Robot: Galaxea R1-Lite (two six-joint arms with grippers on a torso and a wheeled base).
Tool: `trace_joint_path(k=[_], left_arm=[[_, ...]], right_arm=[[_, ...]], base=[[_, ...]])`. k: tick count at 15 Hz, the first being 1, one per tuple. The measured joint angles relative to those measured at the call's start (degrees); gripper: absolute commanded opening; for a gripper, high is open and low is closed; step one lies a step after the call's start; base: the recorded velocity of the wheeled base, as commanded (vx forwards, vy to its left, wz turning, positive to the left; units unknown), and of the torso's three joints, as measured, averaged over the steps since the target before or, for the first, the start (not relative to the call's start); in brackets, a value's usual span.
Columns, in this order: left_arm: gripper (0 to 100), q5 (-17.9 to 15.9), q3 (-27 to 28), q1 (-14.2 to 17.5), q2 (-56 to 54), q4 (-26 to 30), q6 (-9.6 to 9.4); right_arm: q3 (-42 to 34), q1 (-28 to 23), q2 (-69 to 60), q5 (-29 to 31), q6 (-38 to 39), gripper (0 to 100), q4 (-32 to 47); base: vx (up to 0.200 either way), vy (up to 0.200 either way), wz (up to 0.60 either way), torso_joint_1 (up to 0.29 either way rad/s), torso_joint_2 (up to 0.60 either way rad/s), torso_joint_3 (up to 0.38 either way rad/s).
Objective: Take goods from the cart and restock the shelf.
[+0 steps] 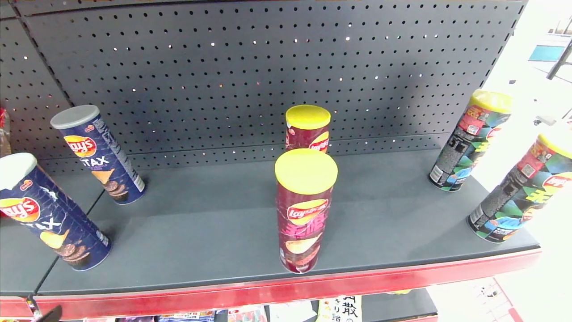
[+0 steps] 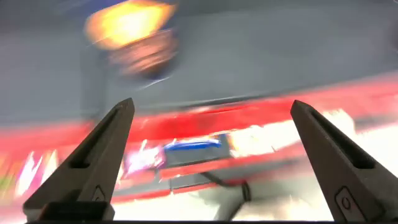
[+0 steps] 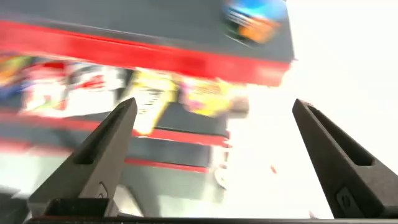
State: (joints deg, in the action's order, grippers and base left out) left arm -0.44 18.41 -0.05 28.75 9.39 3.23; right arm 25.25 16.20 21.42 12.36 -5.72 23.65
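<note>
Left tool and right tool open.
Each holds its two dark, tapered fingers spread wide apart, with nothing gripped between them.

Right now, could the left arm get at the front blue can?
Probably yes: the left gripper is open and empty, and the front blue can stands near the shelf edge with nothing before it.

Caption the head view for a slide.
Six chip cans stand in three colour pairs on a grey shelf.
</note>
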Motion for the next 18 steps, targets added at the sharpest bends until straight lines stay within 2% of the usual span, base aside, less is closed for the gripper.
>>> trace_joint_path(k=[1, 4, 6, 8, 9, 11, 12, 14, 15, 17, 18], left_arm=[[100, 1.28, -0.05, 1.61, -1.94, 1.12, 0.84], [100, 4.49, -0.3, 4.04, -5.68, 3.78, 1.12], [100, 8.24, -2.04, 5.06, -7.74, 3.96, 1.12], [100, 9.46, -4.94, 5.75, -10.62, 3.89, 1.04], [100, 8.89, -6.18, 5.8, -12.35, 3.67, 1.01], [100, 4.95, -8.94, 5.58, -17.4, 2.82, 0.89], [100, 2.55, -10.34, 5.47, -19.77, 0.6, 0.87], [100, -3.08, -14.82, 5.28, -22.22, -9.83, 0.16], [100, -4.34, -16.62, 5.25, -22.86, -12.34, -0.26], [100, 0.76, -18.05, 5.19, -23.56, -9.36, -0.41], [100, 1.17, -18.12, 5.19, -23.74, -9.61, -0.44]], right_arm=[[0.46, -4.07, -2.85, 0.66, 0.02, 100, 2.07], [0.9, -12.79, -6.66, 1.02, 0.41, 100, 3.61], [-0.22, -14.45, -7.07, 0.17, 1.45, 100, 3.41], [-2.57, -14.75, -8.52, -3.91, 1.78, 100, 2.73], [-3.64, -14.84, -9.96, -5.22, 1.73, 100, 2.54], [-6.51, -15.24, -14.84, -6.9, 1.73, 100, 1.67], [-8.0, -15.71, -17.1, -7.41, 2.06, 100, 0.02], [-10.51, -16.13, -19.53, -7.52, 2.3, 100, -2.69], [-11.78, -16.15, -20.21, -7.47, 2.35, 100, -4.83], [-17.02, -16.2, -21.0, -7.72, 2.52, 100, -17.82], [-20.07, -16.2, -21.15, -8.57, 2.5, 100, -25.37]], base=[[0.0, 0.0, 0.0, 0.0, 0.0, 0.0], [0.0, 0.0, 0.0, 0.0, 0.0, 0.0], [0.0, 0.0, 0.0, 0.0, 0.0, 0.0], [0.0, 0.0, 0.0, 0.0, 0.0, 0.0], [0.0, 0.0, 0.0, 0.0, 0.0, 0.0], [0.0, 0.0, 0.0, 0.0, 0.0, 0.0], [0.0, 0.0, 0.0, 0.0, 0.0, 0.0], [0.0, 0.0, 0.0, 0.0, 0.0, 0.0], [0.0, 0.0, 0.0, 0.0, 0.0, 0.0], [0.0, 0.0, 0.0, 0.0, 0.0, 0.0], [0.0, 0.0, 0.0, 0.0, 0.0, 0.0]])
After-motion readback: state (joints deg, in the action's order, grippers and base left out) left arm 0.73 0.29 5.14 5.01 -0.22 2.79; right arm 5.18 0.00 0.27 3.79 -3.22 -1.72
